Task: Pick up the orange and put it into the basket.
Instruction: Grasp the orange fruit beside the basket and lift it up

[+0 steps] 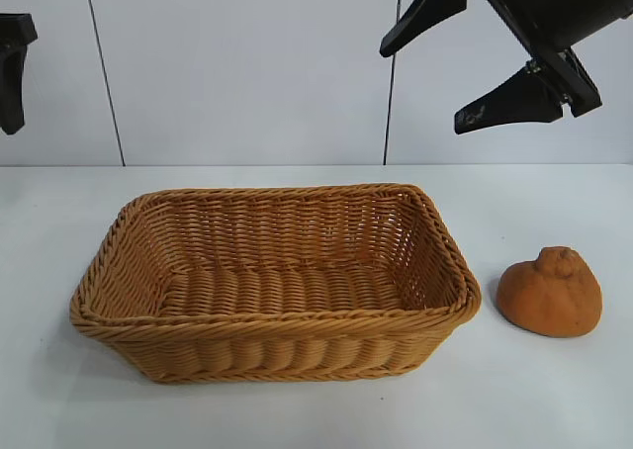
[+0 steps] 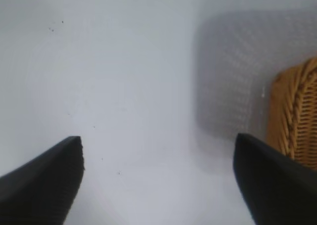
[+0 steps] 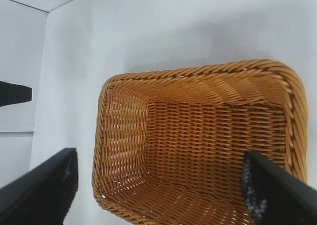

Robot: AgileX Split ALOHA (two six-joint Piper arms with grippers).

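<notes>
The orange point(image 1: 550, 292), dull orange-brown and lumpy with a knob on top, sits on the white table just right of the basket point(image 1: 445, 246). The honey-tan wicker basket is empty and also fills the right wrist view point(image 3: 119, 86). My right gripper point(image 1: 425, 83) hangs high above the basket's right end, open and empty, up and to the left of the orange. My left gripper point(image 1: 12, 68) is parked high at the far left; in its wrist view point(image 2: 158, 160) the jaws stand wide apart over bare table, with a basket corner point(image 2: 297, 116) at the edge.
The white table point(image 1: 554, 400) runs around the basket, with a white panelled wall behind. The left arm's tip shows far off in the right wrist view point(image 3: 15, 93).
</notes>
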